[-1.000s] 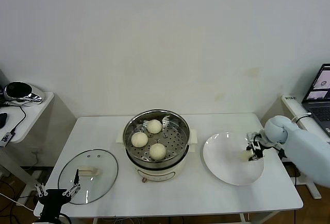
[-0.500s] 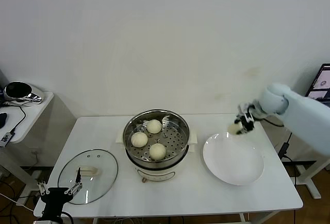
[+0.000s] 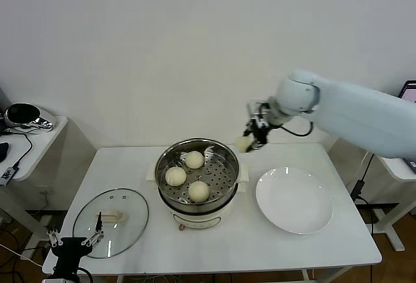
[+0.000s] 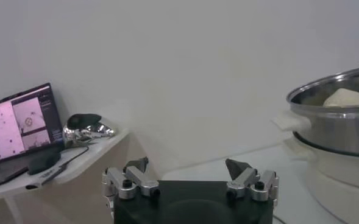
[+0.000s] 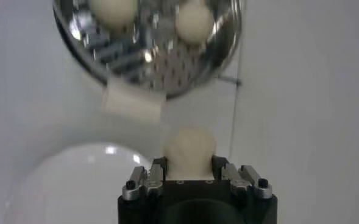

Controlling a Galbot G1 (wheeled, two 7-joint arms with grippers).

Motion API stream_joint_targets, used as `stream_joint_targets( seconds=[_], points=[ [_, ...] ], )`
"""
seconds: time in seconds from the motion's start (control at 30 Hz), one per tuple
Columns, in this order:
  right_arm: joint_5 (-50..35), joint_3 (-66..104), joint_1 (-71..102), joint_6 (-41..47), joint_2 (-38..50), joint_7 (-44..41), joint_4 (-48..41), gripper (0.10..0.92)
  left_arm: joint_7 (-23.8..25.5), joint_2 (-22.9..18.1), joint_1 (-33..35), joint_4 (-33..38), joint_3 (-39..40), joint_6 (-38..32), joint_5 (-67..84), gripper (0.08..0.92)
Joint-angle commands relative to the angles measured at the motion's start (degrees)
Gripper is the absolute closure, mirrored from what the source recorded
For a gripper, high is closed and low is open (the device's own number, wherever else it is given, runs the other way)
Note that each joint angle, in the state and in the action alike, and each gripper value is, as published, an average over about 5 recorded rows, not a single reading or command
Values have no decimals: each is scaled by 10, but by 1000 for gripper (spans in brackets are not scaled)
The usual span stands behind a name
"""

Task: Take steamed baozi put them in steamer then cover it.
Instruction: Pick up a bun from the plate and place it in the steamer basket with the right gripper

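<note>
The steamer (image 3: pixel 224 200), a shiny steel pot on a cream base, stands mid-table with three baozi (image 3: pixel 194 159) (image 3: pixel 175 176) (image 3: pixel 199 190) on its perforated tray. My right gripper (image 3: pixel 250 138) is shut on the fourth baozi (image 3: pixel 244 144) and holds it in the air just past the pot's far right rim. In the right wrist view the held baozi (image 5: pixel 189 150) sits between the fingers, with the steamer (image 5: pixel 167 73) beyond. My left gripper (image 3: pixel 73 242) is open and empty at the table's front left corner. It also shows in the left wrist view (image 4: pixel 189 170).
The glass lid (image 3: pixel 130 228) with its cream handle lies flat on the table left of the steamer. A bare white plate (image 3: pixel 294 200) lies right of the steamer. A side table (image 3: pixel 29 141) with a shiny object stands at far left.
My right gripper has lifted the baozi off the white plate and carried it up and left to the steamer's far right rim. The left arm has stayed put.
</note>
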State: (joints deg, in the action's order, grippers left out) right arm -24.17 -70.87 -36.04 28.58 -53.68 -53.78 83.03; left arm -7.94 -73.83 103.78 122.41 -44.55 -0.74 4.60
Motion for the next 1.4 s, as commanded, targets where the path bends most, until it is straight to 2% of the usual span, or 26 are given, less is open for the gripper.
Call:
stream_joint_targets(
  seconds=[0.03, 0.8, 1.07, 1.23, 1.4],
  points=[
    [-116, -56, -10, 84, -123, 62, -10, 550, 0, -1, 1, 1, -1, -1, 1, 177],
    [28, -37, 112, 69, -162, 58, -118, 550, -1, -2, -3, 0, 0, -3, 3, 177],
    [42, -25, 119, 60, -161, 55, -125, 543, -1, -3, -5, 0, 0, -3, 3, 177],
    [30, -9, 104, 61, -139, 51, -97, 467, -1, -3, -2, 0, -2, -2, 3, 177],
    [19, 25, 85, 54, -81, 53, -41, 320, -1, -1, 0, -4, -9, -2, 5, 177]
  ],
)
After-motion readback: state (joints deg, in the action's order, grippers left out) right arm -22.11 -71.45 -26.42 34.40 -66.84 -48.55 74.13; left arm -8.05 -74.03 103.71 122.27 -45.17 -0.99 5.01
